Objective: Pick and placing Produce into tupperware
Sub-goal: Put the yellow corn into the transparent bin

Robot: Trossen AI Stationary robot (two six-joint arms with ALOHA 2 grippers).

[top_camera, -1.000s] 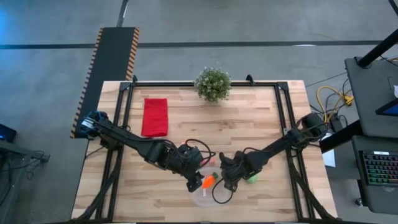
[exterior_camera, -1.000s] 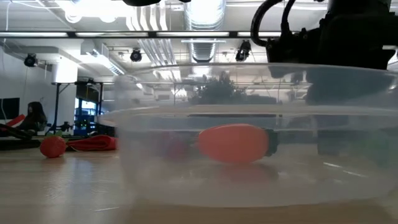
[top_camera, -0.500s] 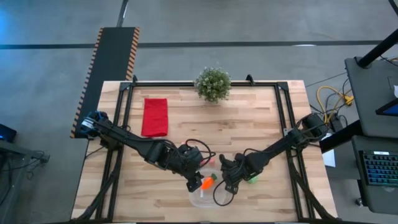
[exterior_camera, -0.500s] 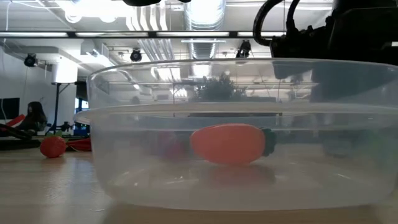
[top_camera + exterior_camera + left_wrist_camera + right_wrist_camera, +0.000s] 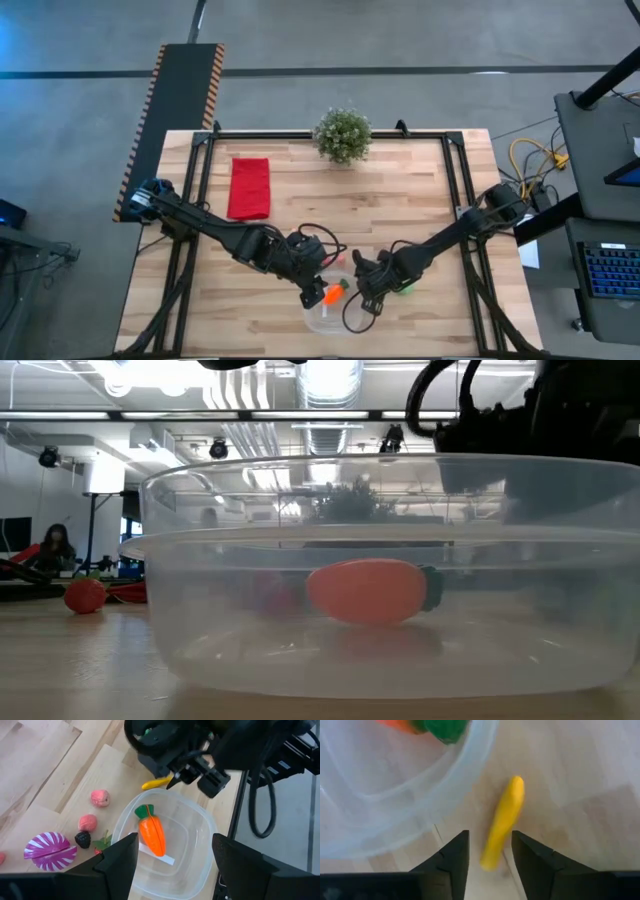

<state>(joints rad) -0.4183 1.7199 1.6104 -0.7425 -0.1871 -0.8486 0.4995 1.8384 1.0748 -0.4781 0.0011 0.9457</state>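
The clear tupperware [image 5: 200, 827] sits near the table's near edge [image 5: 335, 315], with the orange carrot [image 5: 152, 834] lying flat on its floor [image 5: 365, 590]. My left gripper [image 5: 172, 872] hovers open above the tub [image 5: 313, 292]. My right gripper [image 5: 491, 862] is closing just right of the tub [image 5: 366, 296], pointing down. Its fingers stand on either side of one end of the long yellow piece [image 5: 502, 822], which lies flat on the wood beside the tub wall [image 5: 470, 775]. A green ball [image 5: 405, 288] lies right of that arm.
Beyond the tub lie two pink pieces [image 5: 100, 798] [image 5: 88, 822], a dark berry [image 5: 82, 839] and a purple striped piece [image 5: 50, 851]. A red cloth [image 5: 249, 187] and a potted plant [image 5: 342, 135] sit toward the far edge. A red ball [image 5: 85, 595] rests far left.
The tupperware, with the carrot in it, slid a short way toward the table's left early in the second and has since stayed still. My right gripper has eased slightly toward the near edge beside the tub.
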